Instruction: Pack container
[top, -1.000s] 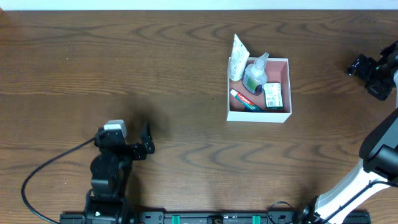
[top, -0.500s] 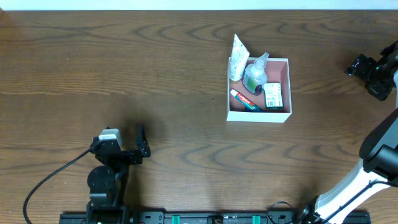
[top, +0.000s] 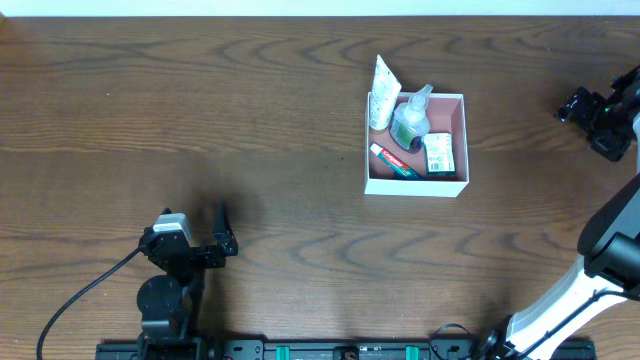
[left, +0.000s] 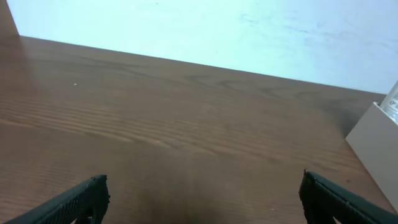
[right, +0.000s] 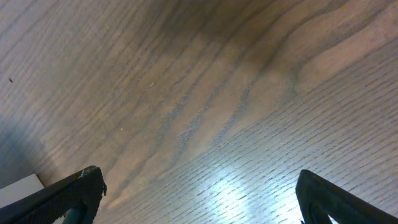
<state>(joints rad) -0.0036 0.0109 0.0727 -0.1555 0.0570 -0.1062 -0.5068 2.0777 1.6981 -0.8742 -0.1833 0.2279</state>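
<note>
container (top: 415, 187): square, shallow, thin white walls, dusty-pink floor; you'll find it right of centre on the table, well apart from both arms.
inside: white tube (top: 383, 92) leaning over the far-left corner, clear greenish bottle (top: 409, 124), red toothpaste (top: 393, 160), green-and-white packet (top: 438, 154).
table (top: 200, 100): dark wood, wavy grain, slight sheen.
left gripper (top: 226, 232): by the near edge, your fingers spread wide, holding nothing.
right gripper (top: 583, 105): far right, fingers wide, nothing between them.

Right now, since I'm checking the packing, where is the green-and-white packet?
In the overhead view, the green-and-white packet lies inside the container, near its right wall, just right of the spray bottle.
</note>
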